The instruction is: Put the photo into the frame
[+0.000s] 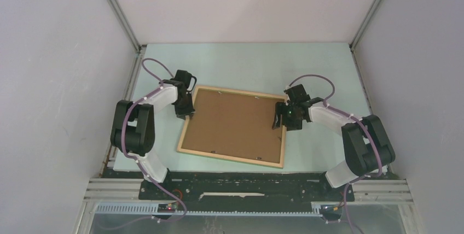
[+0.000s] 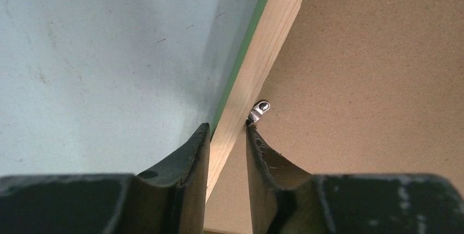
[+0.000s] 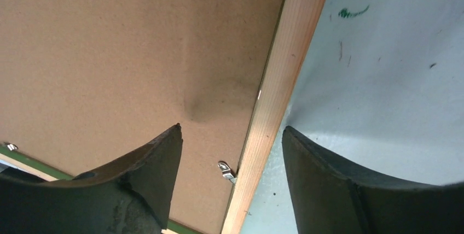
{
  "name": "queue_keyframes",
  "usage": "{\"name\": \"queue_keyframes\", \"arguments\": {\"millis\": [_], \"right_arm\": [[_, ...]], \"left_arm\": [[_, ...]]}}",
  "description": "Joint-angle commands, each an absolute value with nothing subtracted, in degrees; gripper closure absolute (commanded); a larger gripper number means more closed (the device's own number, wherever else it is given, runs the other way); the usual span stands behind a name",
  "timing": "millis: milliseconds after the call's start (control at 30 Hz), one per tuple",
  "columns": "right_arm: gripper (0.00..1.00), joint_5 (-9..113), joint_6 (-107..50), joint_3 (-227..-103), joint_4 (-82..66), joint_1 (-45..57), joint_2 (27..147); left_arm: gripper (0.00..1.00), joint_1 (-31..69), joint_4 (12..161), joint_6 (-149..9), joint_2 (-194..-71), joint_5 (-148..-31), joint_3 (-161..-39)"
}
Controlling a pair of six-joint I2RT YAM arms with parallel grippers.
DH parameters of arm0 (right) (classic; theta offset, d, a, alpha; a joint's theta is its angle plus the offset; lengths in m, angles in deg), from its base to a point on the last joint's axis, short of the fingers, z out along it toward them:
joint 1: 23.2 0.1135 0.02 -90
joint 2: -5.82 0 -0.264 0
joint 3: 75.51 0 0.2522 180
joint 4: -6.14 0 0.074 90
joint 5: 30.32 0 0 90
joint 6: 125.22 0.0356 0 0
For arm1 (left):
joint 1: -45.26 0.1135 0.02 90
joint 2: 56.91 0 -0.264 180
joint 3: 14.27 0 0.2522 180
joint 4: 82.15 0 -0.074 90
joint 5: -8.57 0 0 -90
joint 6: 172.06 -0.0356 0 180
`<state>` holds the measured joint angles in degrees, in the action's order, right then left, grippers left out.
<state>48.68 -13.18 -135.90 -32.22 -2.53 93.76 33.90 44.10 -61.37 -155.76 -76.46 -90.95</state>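
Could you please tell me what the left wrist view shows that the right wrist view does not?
Only left wrist: the left gripper slightly open astride the frame rail. Only right wrist: the right gripper wide open astride a rail, and a green mark on the table. Both: pale rail, brown board, a metal tab, table.

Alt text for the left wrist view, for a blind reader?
The left gripper's two dark fingers straddle the pale wood rail of the frame, close on both sides; whether they pinch it is unclear. A brown backing board lies right of the rail, a small metal tab by one fingertip; pale table to the left.
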Motion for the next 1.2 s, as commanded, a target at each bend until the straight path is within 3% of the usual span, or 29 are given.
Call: {"name": "queue_keyframes", "arguments": {"millis": [0,200,333,500,667,933,1167], "right_arm": [[0.23,51.15,-16.1,-140.83,-31.27,-3.47,93.49],[0.2,51.24,-16.24,-147.45,-33.29,-4.36,97.54],[0.15,59.31,-20.44,-152.71,-35.18,-1.89,98.75],[0.1,61.43,-32.68,-160.86,-34.74,2.11,103.49],[0.1,52.81,-42.81,-170.15,-37.17,2.43,111.35],[0.18,49.93,-49.79,-180.47,-41.94,0.5,122.49],[0.22,49.03,-51.69,-181.71,-41.0,-0.2,126.38]], "left_arm": [[0.66,33.41,43.87,-62.28,-151.76,-76.17,-92.26],[0.34,33.66,40.69,-64.38,-148.78,-77.06,-94.3],[0.25,33.78,40.17,-65.76,-147.67,-78.74,-94.59],[0.23,33.75,40.43,-67.55,-147.33,-80.41,-93.69],[0.23,33.79,41.38,-69.61,-147.36,-82.99,-91.78],[0.23,33.72,43.53,-69.0,-147.14,-88.58,-90.52],[0.23,33.75,43.92,-68.81,-146.79,-89.44,-90.36]]}}
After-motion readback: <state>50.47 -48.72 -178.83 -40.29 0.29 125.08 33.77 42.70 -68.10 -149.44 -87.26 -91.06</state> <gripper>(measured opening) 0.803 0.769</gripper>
